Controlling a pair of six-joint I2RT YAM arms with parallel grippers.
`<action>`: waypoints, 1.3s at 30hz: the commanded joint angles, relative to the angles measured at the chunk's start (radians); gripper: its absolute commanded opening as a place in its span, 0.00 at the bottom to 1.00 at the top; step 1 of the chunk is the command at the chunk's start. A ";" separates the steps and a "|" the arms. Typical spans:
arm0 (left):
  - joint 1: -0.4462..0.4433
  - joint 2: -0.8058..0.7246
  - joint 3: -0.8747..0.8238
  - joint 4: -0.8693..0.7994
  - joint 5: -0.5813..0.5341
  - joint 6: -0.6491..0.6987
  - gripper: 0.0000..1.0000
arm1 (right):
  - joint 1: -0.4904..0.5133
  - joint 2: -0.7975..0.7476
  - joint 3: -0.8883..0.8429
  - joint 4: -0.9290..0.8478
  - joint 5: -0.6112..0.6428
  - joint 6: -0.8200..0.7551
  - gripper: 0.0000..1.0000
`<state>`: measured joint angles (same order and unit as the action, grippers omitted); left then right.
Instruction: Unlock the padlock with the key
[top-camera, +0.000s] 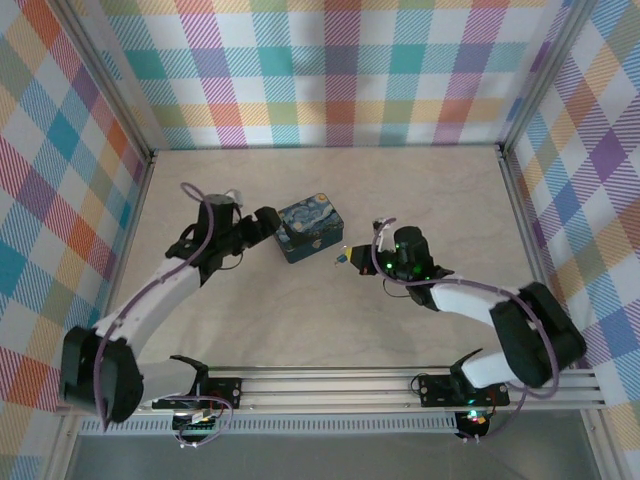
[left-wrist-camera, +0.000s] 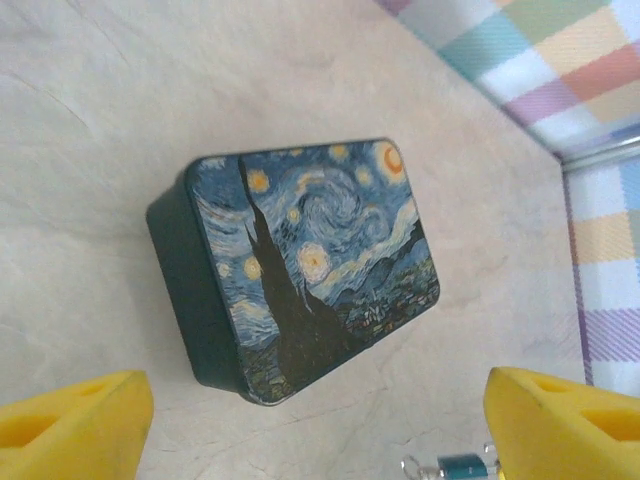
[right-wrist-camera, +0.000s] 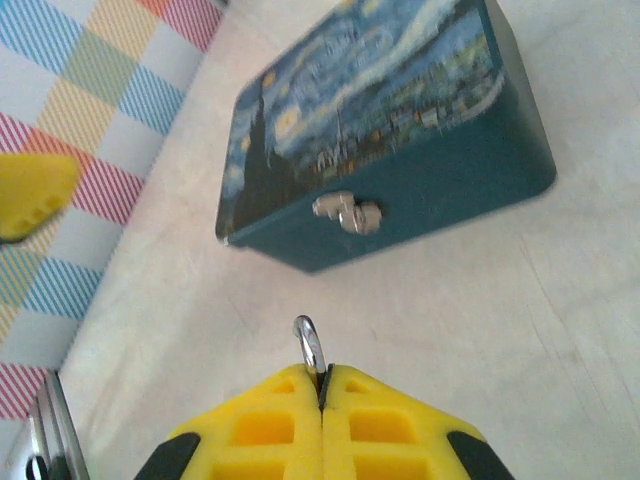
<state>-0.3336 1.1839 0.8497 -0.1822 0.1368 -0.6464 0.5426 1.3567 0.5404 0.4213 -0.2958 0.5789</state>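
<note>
Left gripper (left-wrist-camera: 315, 420) is standing wide beside the starry-night painted box (left-wrist-camera: 320, 260); right gripper (right-wrist-camera: 321, 385) is pinching the small blue padlock (left-wrist-camera: 462, 466), its silvery shackle (right-wrist-camera: 309, 340) poking out. Bare beige tabletop (top-camera: 300, 320) is lying around, inside checked walls (top-camera: 330, 70).

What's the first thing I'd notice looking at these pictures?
The box painted with a swirly starry night, in the middle of the table. All around stand bright checked walls. Near the box, the yellow right gripper pinches a small silvery loop.
</note>
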 joint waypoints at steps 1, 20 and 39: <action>-0.009 -0.110 -0.071 -0.013 -0.114 0.013 0.89 | 0.002 -0.109 0.038 -0.354 -0.016 -0.115 0.02; -0.010 -0.372 -0.235 -0.043 -0.267 0.037 1.00 | 0.026 -0.311 -0.008 -0.787 -0.022 -0.021 0.02; -0.010 -0.319 -0.195 -0.061 -0.246 0.063 1.00 | 0.028 -0.018 -0.008 -0.511 0.008 -0.032 0.24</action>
<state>-0.3336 0.8585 0.6262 -0.2348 -0.1062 -0.6098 0.5644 1.3430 0.5247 -0.1352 -0.3038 0.5545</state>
